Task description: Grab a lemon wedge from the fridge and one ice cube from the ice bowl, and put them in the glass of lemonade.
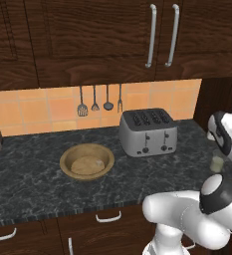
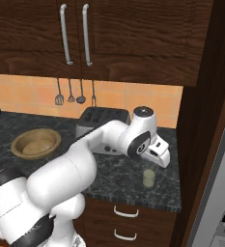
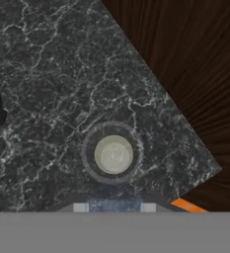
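Lemonade glass [image 3: 113, 154] sits on the dark marble counter [image 1: 33, 174] near its right end, close to the front edge and just in from the dark wood panel [image 2: 201, 120] on the right, with the steel toaster [image 1: 148, 132] behind it to the left. The gripper [image 2: 158, 155] hangs right above the glass, looking almost straight down into it in the hand view, and the jaws are apart. There's a pale bluish sliver at the bottom of the hand view that might be an ice cube between the fingers, but I honestly can't tell what's held, if anything. The wooden bowl [image 1: 87, 161] is well off to the left of the toaster, and the fridge [image 2: 220, 193] is the grey thing past the wood panel at far right. What could go wrong from here: if it does have something and lets go while slightly off centre, the piece could clip the rim and skid across the counter. The glass is small and light-looking, so coming down too low could knock it over. Also that tall panel is close, so a wide swing toward the fridge could bump it.
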